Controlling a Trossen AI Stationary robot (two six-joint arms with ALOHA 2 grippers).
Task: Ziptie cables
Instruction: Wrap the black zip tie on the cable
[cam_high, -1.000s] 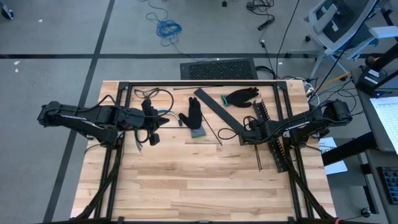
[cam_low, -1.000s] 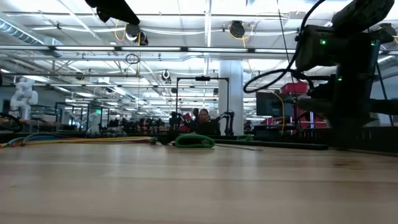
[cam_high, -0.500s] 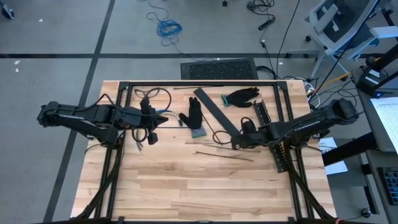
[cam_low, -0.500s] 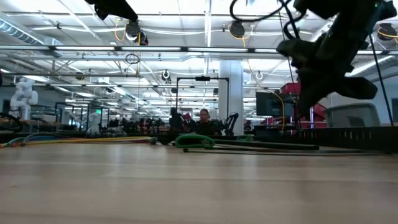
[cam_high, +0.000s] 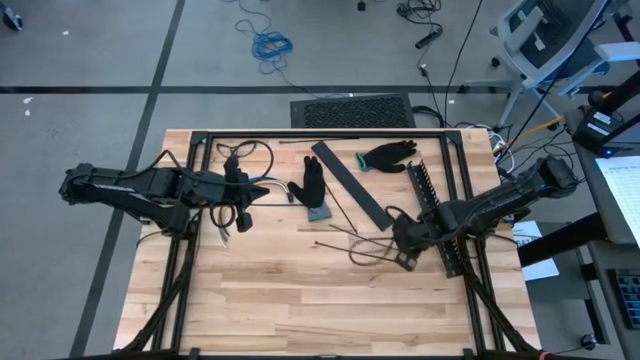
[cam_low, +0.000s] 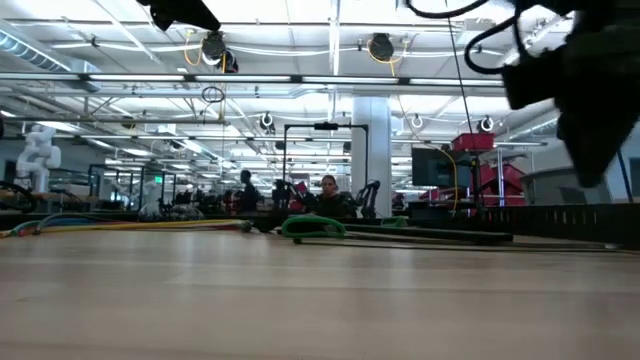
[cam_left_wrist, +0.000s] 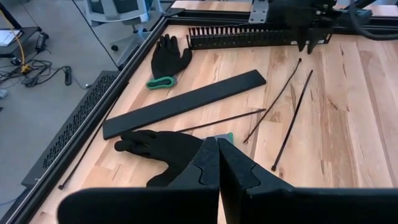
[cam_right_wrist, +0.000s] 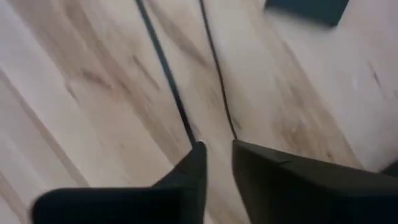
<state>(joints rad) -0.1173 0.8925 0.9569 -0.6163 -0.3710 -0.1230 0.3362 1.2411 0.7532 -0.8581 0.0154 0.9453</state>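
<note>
The cables (cam_low: 130, 225) show in the low view as a multicoloured bundle lying flat on the table's left part; in the high view my left arm covers most of them. My left gripper (cam_high: 250, 192) (cam_left_wrist: 217, 146) hangs shut above the table beside a black glove (cam_left_wrist: 165, 149). My right gripper (cam_high: 402, 250) (cam_right_wrist: 217, 162) is low over the wood near the slotted strip (cam_high: 422, 185), its fingers a narrow gap apart. Thin black zip ties (cam_high: 355, 247) (cam_right_wrist: 165, 68) lie flat and run up to its fingertips. My right gripper is over the ends of two zip ties (cam_right_wrist: 186, 127), which run along under its fingers (cam_right_wrist: 193, 162). The fingers hide those ends, so I cannot tell whether they touch the ties.
A flat black strip (cam_high: 350, 185) lies slanted at the table's middle far part, with a second glove (cam_high: 388, 155) beyond it. A black frame rail (cam_high: 320, 135) borders the far edge. Bare wood (cam_high: 300, 300) fills the near half. People stand in the room beyond the table.
My right gripper has swung toward the table's left, then toward the near edge. The zip ties have slid with it toward the near edge and turned about; one that lay pointing near-to-far now lies across the table.
</note>
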